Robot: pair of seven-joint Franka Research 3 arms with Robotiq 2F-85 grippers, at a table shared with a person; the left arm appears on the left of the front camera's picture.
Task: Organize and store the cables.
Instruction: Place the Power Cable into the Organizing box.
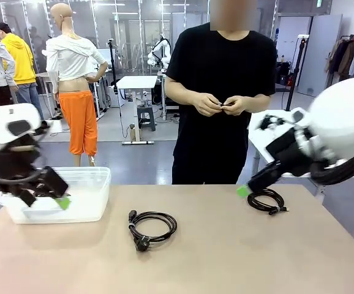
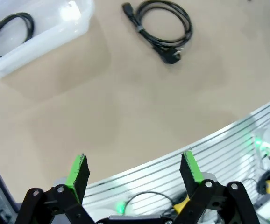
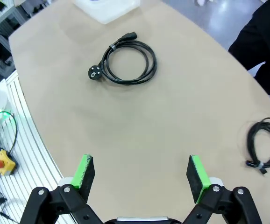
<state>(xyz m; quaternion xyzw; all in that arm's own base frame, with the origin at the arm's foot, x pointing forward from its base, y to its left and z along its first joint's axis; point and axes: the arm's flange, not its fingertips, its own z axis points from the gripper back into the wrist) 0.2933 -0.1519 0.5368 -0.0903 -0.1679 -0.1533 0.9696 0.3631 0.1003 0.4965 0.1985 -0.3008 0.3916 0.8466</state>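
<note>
One cable (image 2: pixel 18 16) sits in the bin (image 2: pixel 65 25), two to go. Left gripper (image 2: pixel 134 161) and right gripper (image 3: pixel 140 164): fingers spread, empty. Next, I'd guess, right grabs the small coil (image 3: pixel 250 143) at its 3 o'clock.

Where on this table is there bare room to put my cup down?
The widest bare patch is the near strip of the table, in front of the middle cable coil. Another lies between that coil and the smaller coil at the right. The far-left corner is crowded: the clear bin sits there.
</note>
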